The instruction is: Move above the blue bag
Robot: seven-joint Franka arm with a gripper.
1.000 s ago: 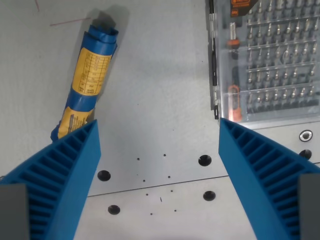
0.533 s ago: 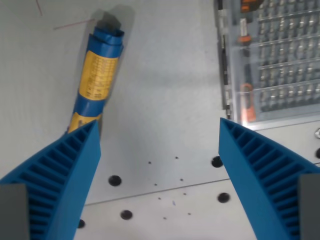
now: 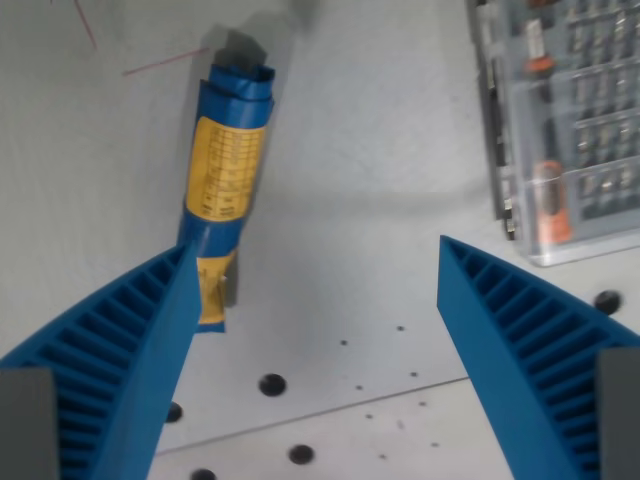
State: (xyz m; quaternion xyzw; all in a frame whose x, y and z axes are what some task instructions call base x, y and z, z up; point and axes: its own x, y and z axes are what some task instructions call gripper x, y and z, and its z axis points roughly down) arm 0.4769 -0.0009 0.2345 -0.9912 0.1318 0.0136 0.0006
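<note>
Blue bag (image 3: pixel 229 182): I see it rolled into a tube with a yellow printed label, lying on the tabletop toward 10 o'clock from the middle of the wrist view, its long axis running from about 12 o'clock down toward 7 o'clock.

Pincer (image 3: pixel 318 262): I read it as wide open, with nothing between the two blue ribbed fingers; bare tabletop shows in the gap.

Finger at the wrist view's left (image 3: pixel 105 375): it rises from the 7 o'clock corner, and its tip overlaps the lower end of the blue bag in the picture; I cannot tell whether they touch.

Finger at the wrist view's right (image 3: pixel 535 365): it rises from the 5 o'clock corner, its tip well apart from the blue bag and left of and slightly higher than the near corner of the bit case.

Bag ends: the upper end is crumpled blue film casting a dark shadow toward 12 o'clock; the lower end is partly hidden behind the left finger.

Tabletop (image 3: pixel 370 160): pale grey, with a seam line and several dark round holes toward 6 o'clock, plus small dark specks.

Red marks (image 3: pixel 160 64): thin lines on the tabletop near 11 o'clock, just beyond the bag's upper end.

Bit case (image 3: pixel 565 120): a clear plastic case of screwdriver bits with orange parts, at 2 o'clock, well apart from the blue bag.
</note>
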